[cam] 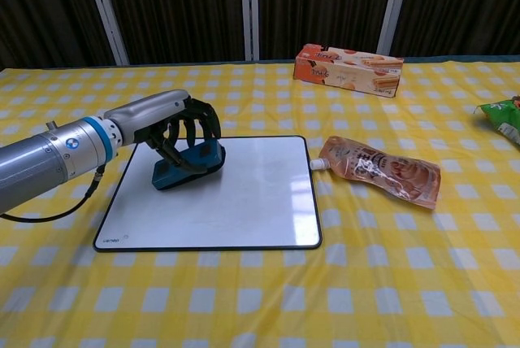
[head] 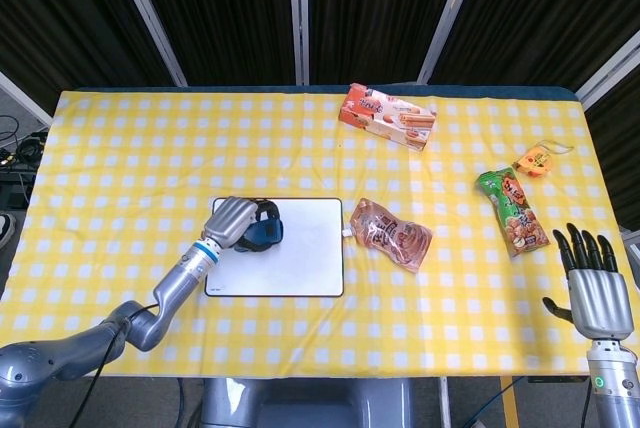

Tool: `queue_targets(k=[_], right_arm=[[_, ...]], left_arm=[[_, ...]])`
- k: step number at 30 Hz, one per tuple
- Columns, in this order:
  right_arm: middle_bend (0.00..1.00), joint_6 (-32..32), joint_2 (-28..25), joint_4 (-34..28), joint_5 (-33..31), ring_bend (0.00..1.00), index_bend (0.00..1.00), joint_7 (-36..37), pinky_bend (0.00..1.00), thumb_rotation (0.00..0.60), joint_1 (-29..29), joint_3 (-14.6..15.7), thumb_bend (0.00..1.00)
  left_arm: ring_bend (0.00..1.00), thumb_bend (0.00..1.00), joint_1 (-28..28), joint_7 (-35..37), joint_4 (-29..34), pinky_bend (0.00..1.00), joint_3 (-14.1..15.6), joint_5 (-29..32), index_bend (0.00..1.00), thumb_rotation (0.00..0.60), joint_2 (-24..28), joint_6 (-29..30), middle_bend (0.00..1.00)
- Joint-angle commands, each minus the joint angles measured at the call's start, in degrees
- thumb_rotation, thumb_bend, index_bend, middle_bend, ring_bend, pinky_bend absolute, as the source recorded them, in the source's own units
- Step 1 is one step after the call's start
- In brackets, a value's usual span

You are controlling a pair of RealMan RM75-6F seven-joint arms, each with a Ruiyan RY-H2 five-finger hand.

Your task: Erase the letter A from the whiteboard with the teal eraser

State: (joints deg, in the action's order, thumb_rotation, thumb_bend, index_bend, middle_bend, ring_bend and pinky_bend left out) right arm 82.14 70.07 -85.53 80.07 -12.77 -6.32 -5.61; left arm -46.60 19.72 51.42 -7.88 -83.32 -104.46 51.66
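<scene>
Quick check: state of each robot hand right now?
Left robot hand: holding the teal eraser on the whiteboard.
Right robot hand: open, holding nothing.

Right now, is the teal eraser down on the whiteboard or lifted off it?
Down: the teal eraser rests tilted on the whiteboard, gripped by the left robot hand.

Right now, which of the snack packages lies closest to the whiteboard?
The brown spouted pouch, its spout almost touching the whiteboard right edge; the orange biscuit box and green packet lie farther off.
</scene>
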Motion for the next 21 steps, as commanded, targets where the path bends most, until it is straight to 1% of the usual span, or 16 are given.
queue_targets(k=[1,5,8,11,17,21], right_arm=[[0.0,-0.1,0.0,0.0,0.0,0.0,0.0,0.0,0.0,0.6,-0.1,0.0,0.0],[0.0,-0.3,0.1,0.0,-0.1,0.0,0.0,-0.1,0.0,0.6,-0.2,0.0,0.0],[0.0,-0.4,0.2,0.0,-0.1,0.0,0.0,-0.2,0.0,0.6,-0.3,0.0,0.0],[0.0,-0.6,0.3,0.1,-0.1,0.0,0.0,-0.2,0.0,0.6,-0.3,0.1,0.0],[0.0,-0.7,0.3,0.2,-0.3,0.0,0.0,0.0,0.0,0.6,-0.3,0.1,0.0],[0.0,-0.6,0.3,0.2,-0.3,0.0,0.0,0.2,0.0,0.6,-0.1,0.2,0.0]], left_arm=[[0.55,0.35,0.1,2.9,-3.7,0.6,0.0,0.5,0.63,0.6,-1.9,0.1,0.44],[0.55,0.35,0.0,5.1,-5.6,0.6,0.5,0.0,0.65,0.6,-3.0,0.4,0.45],[0.56,0.35,-0.1,6.5,-5.4,0.61,1.0,-0.8,0.67,0.6,-3.5,1.2,0.45],[0.56,0.35,-0.4,7.3,-4.3,0.61,1.5,-1.7,0.67,0.6,-3.8,1.6,0.46],[0.56,0.35,-0.7,7.1,-1.9,0.61,2.7,-2.6,0.67,0.6,-4.2,1.4,0.46],[0.56,0.35,-0.8,6.3,-2.0,0.61,2.9,-2.2,0.68,0.6,-4.5,0.7,0.46]])
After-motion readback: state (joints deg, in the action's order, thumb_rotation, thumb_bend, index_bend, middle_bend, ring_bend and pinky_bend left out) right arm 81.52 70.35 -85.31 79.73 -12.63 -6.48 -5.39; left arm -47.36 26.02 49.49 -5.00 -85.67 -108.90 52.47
